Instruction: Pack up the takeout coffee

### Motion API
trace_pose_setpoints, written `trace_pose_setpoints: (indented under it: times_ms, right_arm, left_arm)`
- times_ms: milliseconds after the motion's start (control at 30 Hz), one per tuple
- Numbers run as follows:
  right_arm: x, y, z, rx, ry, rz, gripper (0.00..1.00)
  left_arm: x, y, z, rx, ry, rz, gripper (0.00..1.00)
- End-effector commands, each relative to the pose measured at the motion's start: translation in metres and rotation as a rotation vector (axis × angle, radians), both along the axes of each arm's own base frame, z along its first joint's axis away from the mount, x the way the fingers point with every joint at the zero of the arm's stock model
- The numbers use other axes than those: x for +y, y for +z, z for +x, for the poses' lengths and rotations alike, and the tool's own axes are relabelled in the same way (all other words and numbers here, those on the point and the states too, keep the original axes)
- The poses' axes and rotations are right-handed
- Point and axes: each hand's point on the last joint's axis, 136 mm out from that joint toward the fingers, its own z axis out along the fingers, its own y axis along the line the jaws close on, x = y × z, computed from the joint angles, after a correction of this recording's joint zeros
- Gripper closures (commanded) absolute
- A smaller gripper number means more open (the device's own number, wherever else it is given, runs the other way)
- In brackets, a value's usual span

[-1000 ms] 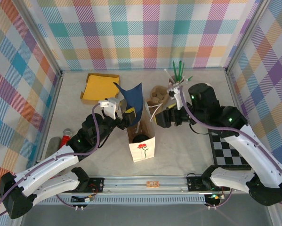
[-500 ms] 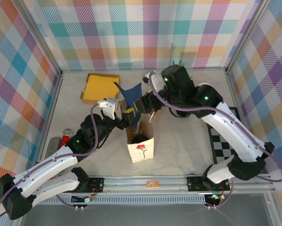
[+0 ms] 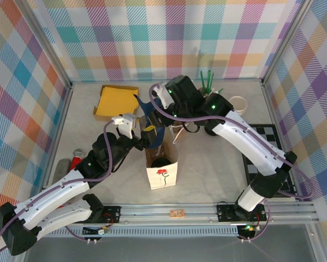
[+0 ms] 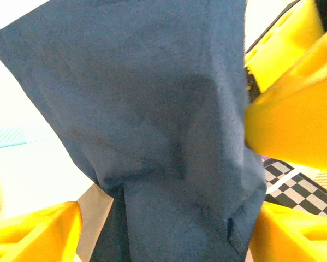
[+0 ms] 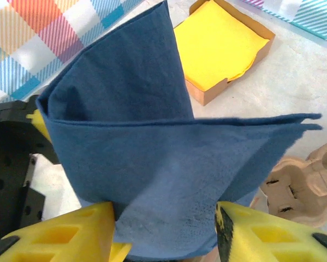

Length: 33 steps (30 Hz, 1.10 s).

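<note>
Two grippers flank blue napkin upright over paper bag, likely to tuck it in. Wide-jawed left gripper straddles it; right gripper jaws sit against its sides, grip unclear. Just below both, takeout coffee sits bagged.

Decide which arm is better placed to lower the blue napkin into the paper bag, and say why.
Right, probably. The right fingers flank the blue napkin at its base, with free room beyond the paper bag; the left fingers crowd its rim.
</note>
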Motion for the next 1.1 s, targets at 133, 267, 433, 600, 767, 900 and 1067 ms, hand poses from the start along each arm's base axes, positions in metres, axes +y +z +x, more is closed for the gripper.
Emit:
trace_pose_setpoints:
  times_ms: [133, 267, 433, 600, 767, 900, 1067]
  right_arm:
    - [0.003, -0.006, 0.011, -0.006, -0.057, 0.002, 0.54]
    - [0.002, -0.009, 0.009, 0.005, -0.059, 0.003, 0.55]
    - [-0.001, -0.01, 0.005, 0.018, -0.056, 0.005, 0.55]
    - [-0.004, -0.012, 0.003, 0.021, -0.062, 0.009, 0.55]
    - [-0.006, -0.01, -0.001, 0.024, -0.056, 0.018, 0.54]
    - [-0.007, -0.007, -0.003, 0.02, -0.054, 0.023, 0.53]
    - [-0.009, 0.004, -0.008, 0.017, -0.043, 0.049, 0.38]
  left_arm:
    - [0.001, 0.01, -0.008, -0.018, -0.014, -0.031, 0.2]
    - [0.003, 0.011, -0.009, -0.017, -0.011, -0.028, 0.17]
    - [0.004, 0.01, -0.01, -0.016, -0.011, -0.029, 0.14]
    - [0.004, 0.013, -0.01, -0.019, -0.013, -0.032, 0.13]
    - [0.005, 0.016, -0.01, -0.025, -0.009, -0.035, 0.12]
    - [0.007, 0.021, -0.012, -0.035, -0.007, -0.034, 0.12]
    - [0.007, 0.031, -0.014, -0.045, -0.02, -0.038, 0.12]
